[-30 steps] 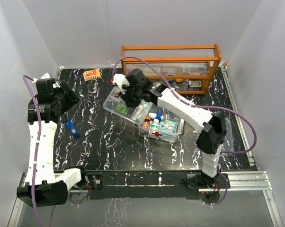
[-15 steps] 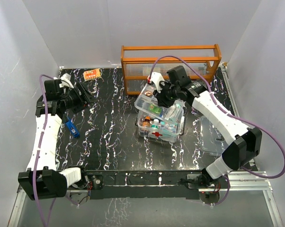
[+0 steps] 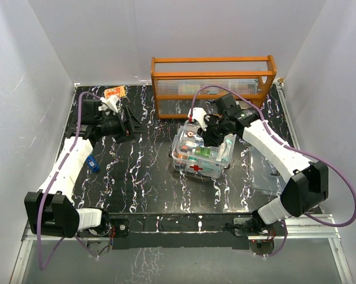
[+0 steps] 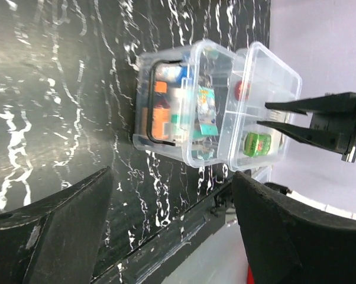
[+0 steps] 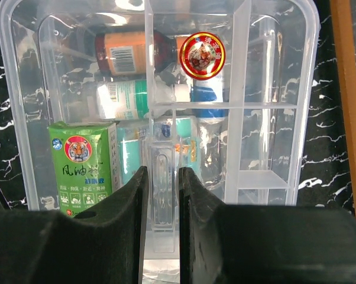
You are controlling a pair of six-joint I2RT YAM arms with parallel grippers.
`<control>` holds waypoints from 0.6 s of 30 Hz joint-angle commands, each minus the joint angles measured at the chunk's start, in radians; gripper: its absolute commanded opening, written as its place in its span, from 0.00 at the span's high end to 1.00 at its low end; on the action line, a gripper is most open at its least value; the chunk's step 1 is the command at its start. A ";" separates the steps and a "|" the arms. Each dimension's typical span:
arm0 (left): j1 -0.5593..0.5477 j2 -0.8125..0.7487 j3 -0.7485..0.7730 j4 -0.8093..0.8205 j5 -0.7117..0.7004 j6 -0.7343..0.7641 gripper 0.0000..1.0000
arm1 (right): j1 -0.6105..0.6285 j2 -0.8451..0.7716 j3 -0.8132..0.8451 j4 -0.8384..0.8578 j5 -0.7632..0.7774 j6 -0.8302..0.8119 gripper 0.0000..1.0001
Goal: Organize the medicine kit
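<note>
The medicine kit box (image 3: 197,167), clear with a red cross, stands mid-table and holds bottles and packets. My right gripper (image 3: 211,131) is shut on the centre tab (image 5: 163,171) of the clear divided tray (image 3: 188,137) and holds it about level right over the box. The tray (image 5: 272,118) carries a green tiger box (image 5: 80,168) and a round red tin (image 5: 201,55). My left gripper (image 3: 130,123) is open and empty, left of the box. In the left wrist view my left gripper (image 4: 172,231) faces the box (image 4: 172,106) and the tray (image 4: 267,112).
An orange wooden rack (image 3: 213,83) stands at the back, close behind the tray. An orange blister pack (image 3: 114,93) lies at the back left. A small blue item (image 3: 91,163) lies at the left edge. A clear lid-like piece (image 3: 265,174) lies right of the box.
My right gripper has carried the tray from the box's left back to over the box. My left arm has swung from the left edge toward the middle.
</note>
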 commanded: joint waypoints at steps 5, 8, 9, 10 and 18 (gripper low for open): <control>-0.121 0.072 -0.019 0.114 0.032 -0.071 0.20 | -0.005 0.002 0.000 0.046 -0.062 -0.088 1.00; -0.144 0.087 -0.020 0.120 0.022 -0.077 0.19 | -0.004 0.023 0.014 0.046 -0.070 -0.093 1.00; -0.149 0.090 -0.021 0.123 0.021 -0.078 0.19 | -0.004 0.030 0.020 0.045 -0.077 -0.095 1.00; -0.154 0.094 -0.023 0.125 0.019 -0.082 0.19 | -0.004 0.037 0.027 0.043 -0.083 -0.097 1.00; -0.180 0.113 -0.028 0.124 -0.009 -0.087 0.17 | -0.005 0.081 0.049 0.046 -0.103 -0.090 1.00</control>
